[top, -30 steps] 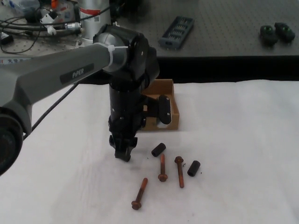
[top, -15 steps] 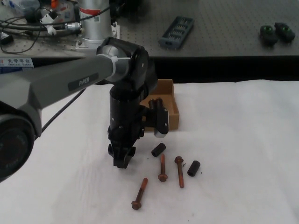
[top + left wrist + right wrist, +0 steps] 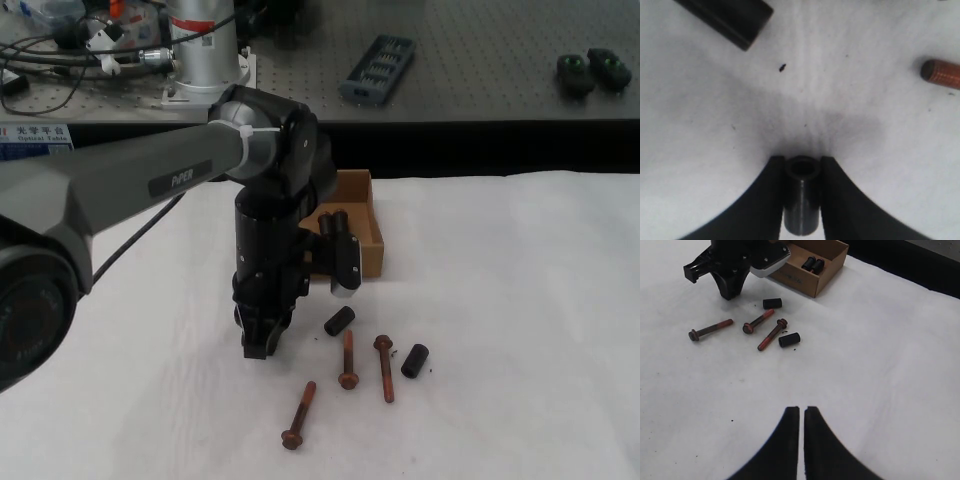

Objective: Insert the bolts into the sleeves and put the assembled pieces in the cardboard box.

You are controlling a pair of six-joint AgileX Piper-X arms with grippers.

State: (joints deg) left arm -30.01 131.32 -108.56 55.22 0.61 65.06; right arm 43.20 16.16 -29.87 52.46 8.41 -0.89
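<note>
Sleeve (image 3: 801, 200), one: pinched between my left fingers (image 3: 760, 210), close over the desk (image 3: 500, 350), no bolt in it yet. Loose sleeves, two (image 3: 339, 321) (image 3: 415, 360), and bolts, three (image 3: 298, 414) (image 3: 347, 362) (image 3: 384, 368): lying near together on the desk. Cardboard box (image 3: 800, 282): two dark pieces (image 3: 811, 263) inside. Right fingers (image 3: 785, 450): closed on nothing. Remaining, as I judge: three insertions and their boxing.

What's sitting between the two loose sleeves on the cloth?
One bolt, its head end right between the far sleeve and the near sleeve; the high and right wrist views both show it.
</note>
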